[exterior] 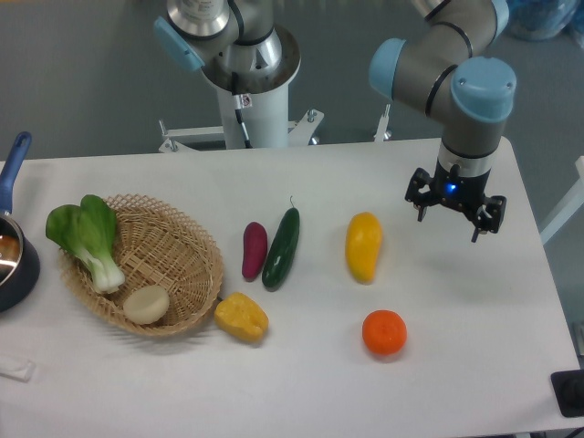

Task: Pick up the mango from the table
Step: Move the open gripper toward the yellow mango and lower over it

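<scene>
The mango [363, 245] is a smooth, elongated yellow-orange fruit lying on the white table [456, 365], right of centre. My gripper [453, 221] hangs above the table to the right of the mango, clearly apart from it. Its fingers point down and stand apart, with nothing between them.
A round orange [384, 332] lies in front of the mango. A lumpy yellow pepper [242, 317], a green cucumber [282, 247] and a purple eggplant [254, 249] lie to the left. A wicker basket [182, 237] holds bok choy [88, 237] and a potato [146, 304]. A pot [11, 260] is at the left edge.
</scene>
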### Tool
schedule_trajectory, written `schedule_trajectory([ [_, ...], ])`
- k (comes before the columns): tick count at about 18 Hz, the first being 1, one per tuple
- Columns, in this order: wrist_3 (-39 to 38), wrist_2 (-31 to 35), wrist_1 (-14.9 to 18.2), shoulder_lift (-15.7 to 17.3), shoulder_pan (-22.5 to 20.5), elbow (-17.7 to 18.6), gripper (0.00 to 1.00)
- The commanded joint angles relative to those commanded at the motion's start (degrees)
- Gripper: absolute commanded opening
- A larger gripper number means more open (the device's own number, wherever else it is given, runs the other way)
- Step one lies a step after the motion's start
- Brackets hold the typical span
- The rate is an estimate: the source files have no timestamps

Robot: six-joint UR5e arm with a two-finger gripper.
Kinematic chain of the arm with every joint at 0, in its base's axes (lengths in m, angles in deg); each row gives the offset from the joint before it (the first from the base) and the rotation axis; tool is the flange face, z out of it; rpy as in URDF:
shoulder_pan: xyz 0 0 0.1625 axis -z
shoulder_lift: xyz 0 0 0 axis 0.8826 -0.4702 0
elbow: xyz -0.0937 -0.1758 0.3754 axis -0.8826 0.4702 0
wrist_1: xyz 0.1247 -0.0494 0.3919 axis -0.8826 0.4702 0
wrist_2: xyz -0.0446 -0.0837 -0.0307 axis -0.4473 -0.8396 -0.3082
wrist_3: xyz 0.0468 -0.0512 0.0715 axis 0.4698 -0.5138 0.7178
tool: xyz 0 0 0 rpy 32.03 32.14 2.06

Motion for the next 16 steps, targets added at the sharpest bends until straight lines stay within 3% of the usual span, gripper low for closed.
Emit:
schedule_trajectory([
  [6,-0.44,-0.09,-0.09,0.44,0.0,0.88,1.0],
  [11,-4.64,3.69,-3.6,0.7,0.35,5.35,1.0],
  [16,-12.02,4.22,-2.81,1.58,3.78,9.22,1.0],
])
